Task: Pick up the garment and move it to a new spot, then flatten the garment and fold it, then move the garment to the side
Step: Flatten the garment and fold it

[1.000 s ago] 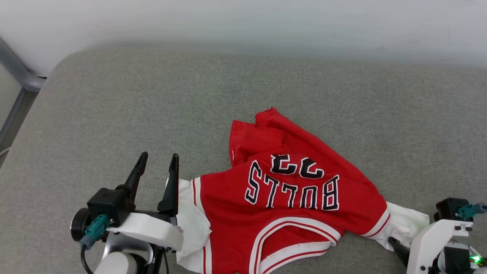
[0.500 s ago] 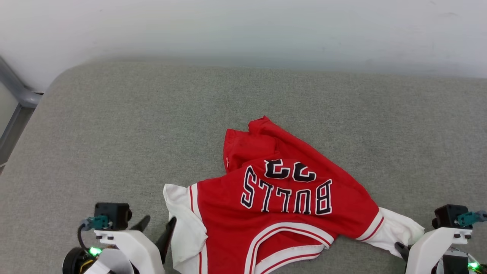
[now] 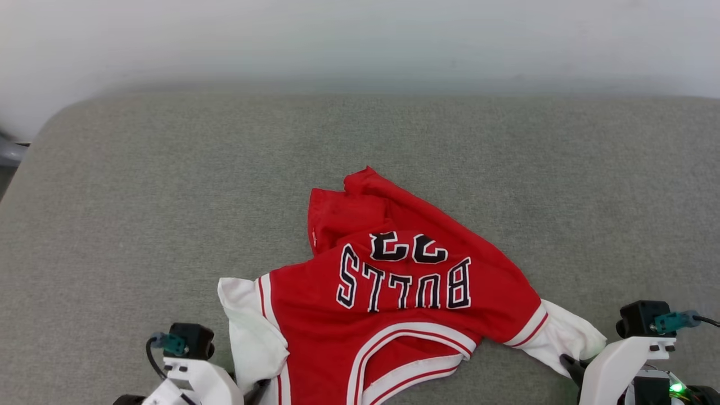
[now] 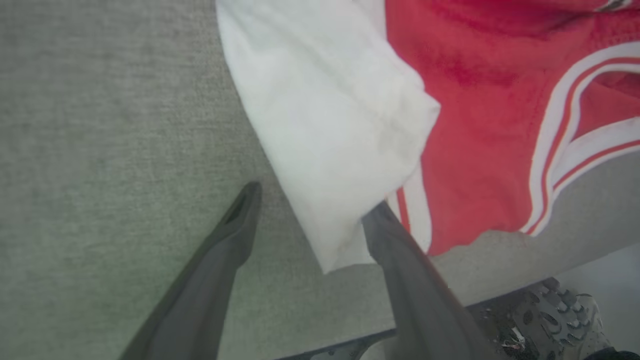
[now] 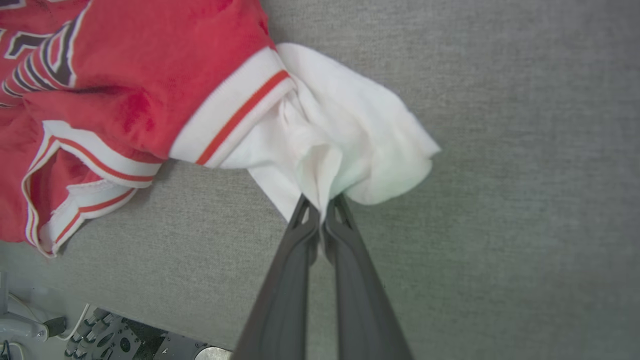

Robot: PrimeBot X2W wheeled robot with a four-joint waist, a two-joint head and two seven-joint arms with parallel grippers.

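Right gripper (image 5: 322, 205) pinched tight on one white sleeve of the garment (image 3: 394, 304), left gripper (image 4: 314, 199) spread wide astride the other sleeve's corner, the shirt crumpled, lettering up, near the front edge of the grey fabric surface (image 3: 169, 197), pale wall (image 3: 360, 39) behind.

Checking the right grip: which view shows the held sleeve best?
Right wrist view: the right gripper is shut on the bunched white sleeve, close up. Head view shows it small, at the lower right. Left wrist view shows the other sleeve.
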